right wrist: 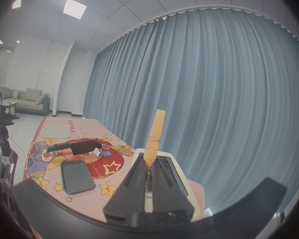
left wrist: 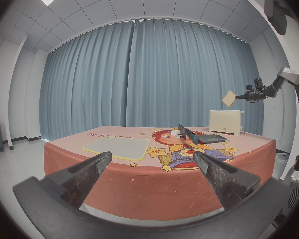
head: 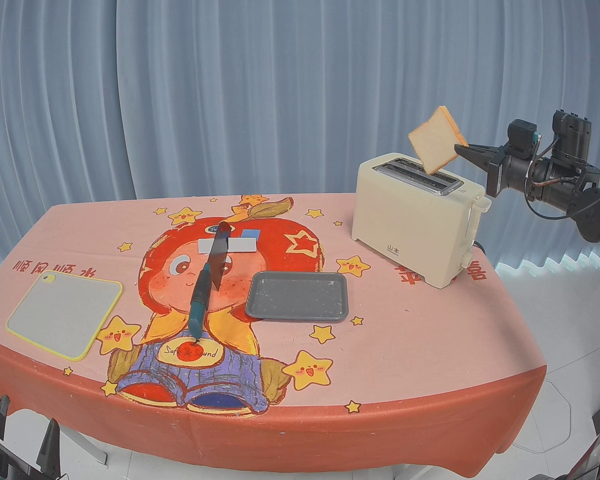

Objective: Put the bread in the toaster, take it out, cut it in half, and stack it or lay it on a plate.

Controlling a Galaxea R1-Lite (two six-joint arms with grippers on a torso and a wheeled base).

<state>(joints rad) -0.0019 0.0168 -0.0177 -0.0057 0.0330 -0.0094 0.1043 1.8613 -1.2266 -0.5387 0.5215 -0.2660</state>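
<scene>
A slice of bread (head: 436, 139) hangs tilted just above the slots of the cream toaster (head: 417, 218) at the table's back right. My right gripper (head: 461, 149) is shut on one edge of the bread (right wrist: 155, 133), held over the toaster (right wrist: 192, 190). A knife (head: 207, 279) with a teal handle rests propped on a small white stand at the table's middle. Beside it lies a grey tray (head: 298, 296). My left gripper (left wrist: 152, 165) is open and holds nothing, low before the table's front left edge, fingertips (head: 49, 438) showing in the head view.
A grey cutting board (head: 64, 313) with a yellow rim lies at the front left of the table. The pink cartoon tablecloth (head: 407, 341) covers the table, with bare room in front of the toaster. A blue curtain hangs behind.
</scene>
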